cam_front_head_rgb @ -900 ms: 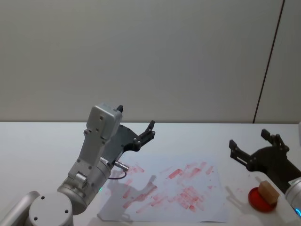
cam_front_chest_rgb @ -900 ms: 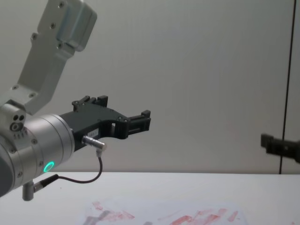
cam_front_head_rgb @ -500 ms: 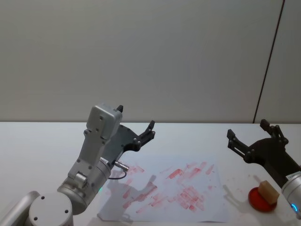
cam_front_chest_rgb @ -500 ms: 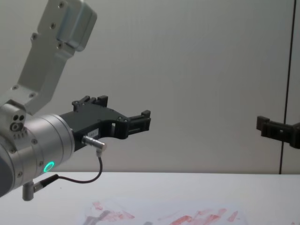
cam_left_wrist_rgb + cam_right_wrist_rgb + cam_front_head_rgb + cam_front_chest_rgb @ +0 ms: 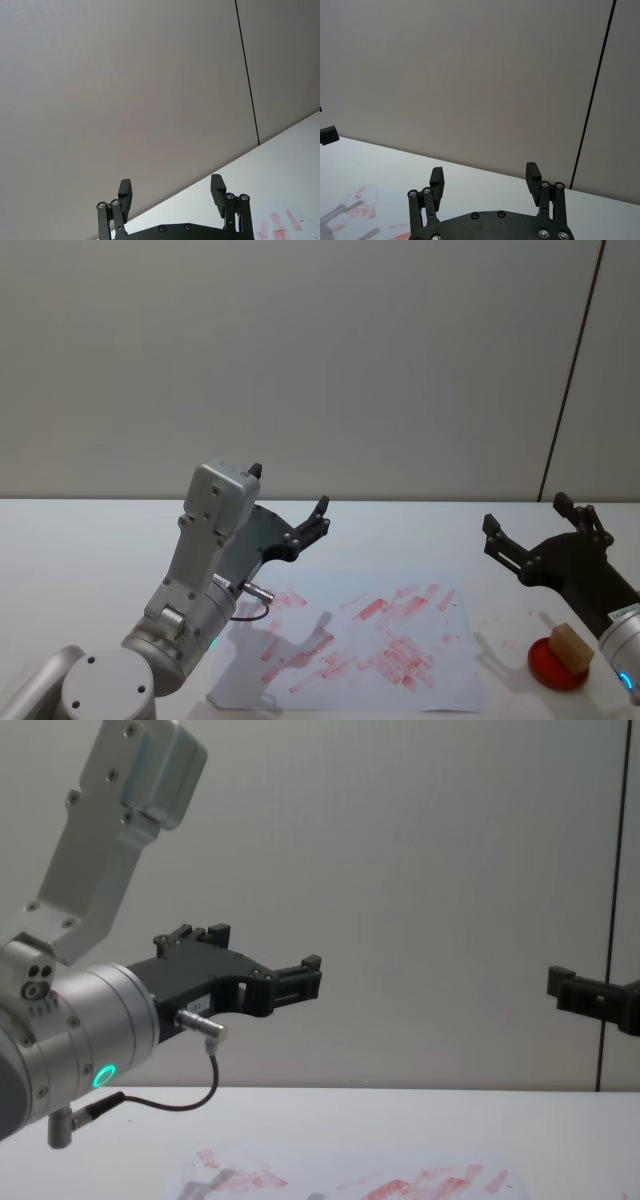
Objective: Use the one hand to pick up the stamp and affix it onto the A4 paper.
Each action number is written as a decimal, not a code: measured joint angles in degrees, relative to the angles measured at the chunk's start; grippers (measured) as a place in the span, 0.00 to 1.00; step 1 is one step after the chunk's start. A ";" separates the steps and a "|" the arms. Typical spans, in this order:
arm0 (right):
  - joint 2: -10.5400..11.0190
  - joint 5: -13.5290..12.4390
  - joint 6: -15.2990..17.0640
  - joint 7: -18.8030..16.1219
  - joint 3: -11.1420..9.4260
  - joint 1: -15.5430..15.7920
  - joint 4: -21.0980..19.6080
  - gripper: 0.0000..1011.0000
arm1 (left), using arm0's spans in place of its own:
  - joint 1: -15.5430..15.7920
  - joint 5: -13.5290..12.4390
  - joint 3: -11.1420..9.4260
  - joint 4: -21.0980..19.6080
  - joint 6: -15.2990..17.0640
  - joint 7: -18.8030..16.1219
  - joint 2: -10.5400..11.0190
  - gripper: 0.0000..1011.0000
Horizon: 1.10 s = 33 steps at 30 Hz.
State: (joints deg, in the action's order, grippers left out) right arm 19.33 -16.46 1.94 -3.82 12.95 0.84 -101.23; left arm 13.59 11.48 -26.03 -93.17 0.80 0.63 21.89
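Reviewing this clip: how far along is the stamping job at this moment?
Done: no pick so far, though the A4 paper already carries red marks. In hand: the right tool hangs open in the air, holding nothing, apart from the stamp, which sits on the red ink pad. Left: grasp the stamp and press it on the paper. The left tool is parked open, raised on the left.

Left arm (image 5: 205,580) overhangs the A4 paper (image 5: 345,635); its right half lies open.

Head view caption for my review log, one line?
Right gripper open, raised beside the stamp on its red pad; left gripper parked by the inked paper.
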 joint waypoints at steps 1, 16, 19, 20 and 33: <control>0.00 0.00 0.00 0.00 0.00 0.00 0.00 0.99 | 0.00 0.00 0.00 0.00 0.00 0.00 0.00 0.99; 0.04 -0.12 0.00 -0.02 -0.09 0.01 0.00 0.99 | 0.00 0.00 0.00 0.00 0.00 0.00 0.00 0.99; 0.31 -0.81 0.00 0.21 -0.42 0.27 -0.32 0.99 | 0.00 0.00 0.00 0.00 0.00 -0.01 0.00 0.99; 0.48 -1.06 0.01 0.34 -0.59 0.45 -0.50 0.99 | 0.00 0.00 0.00 0.00 0.00 -0.01 0.00 0.99; 5.54 -8.09 2.60 4.21 -4.48 7.09 -5.16 0.99 | 0.00 0.00 0.00 0.00 0.00 -0.01 0.00 0.99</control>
State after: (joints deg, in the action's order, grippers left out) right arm 24.87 -24.55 4.54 0.40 8.47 7.93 -106.39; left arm 13.59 11.48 -26.02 -93.17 0.80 0.62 21.89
